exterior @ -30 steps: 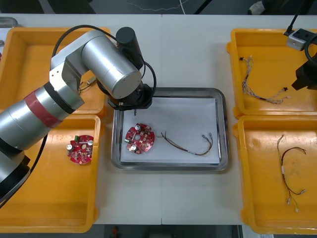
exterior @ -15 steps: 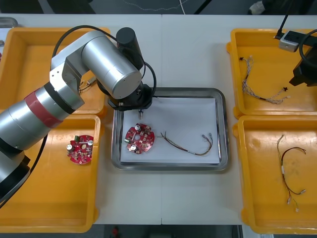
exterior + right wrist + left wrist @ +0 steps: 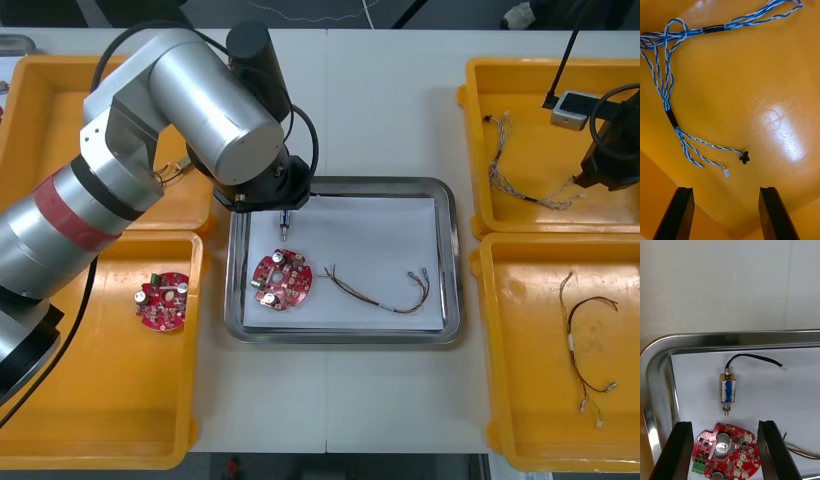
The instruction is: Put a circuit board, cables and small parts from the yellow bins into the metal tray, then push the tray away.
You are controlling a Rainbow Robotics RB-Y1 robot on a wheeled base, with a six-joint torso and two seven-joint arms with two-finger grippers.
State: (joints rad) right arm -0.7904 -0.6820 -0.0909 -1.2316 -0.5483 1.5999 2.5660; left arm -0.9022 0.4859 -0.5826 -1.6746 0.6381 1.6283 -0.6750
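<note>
My left gripper (image 3: 724,425) hangs open over the far left corner of the metal tray (image 3: 448,262). Just beyond its fingertips a small metal part (image 3: 727,388) with a blue band and a thin black lead lies free on the white liner. A round red circuit board (image 3: 282,279) lies just nearer than the part, and a red and yellow cable (image 3: 385,290) rests to its right. My right gripper (image 3: 726,189) is open above the far right yellow bin (image 3: 545,75), with nothing between its fingers. The loose ends of a twisted blue and white cable (image 3: 670,86) lie just ahead of them.
A second circuit board (image 3: 163,300) lies in the near left bin (image 3: 100,420). A black cable (image 3: 585,340) lies in the near right bin (image 3: 530,400). My left arm's bulky grey links (image 3: 200,110) hang over the far left bin and the tray's left rim.
My left gripper has opened and let go of the small metal part, which now lies in the tray, and the arm has pulled up a little. The right gripper has shifted slightly left.
</note>
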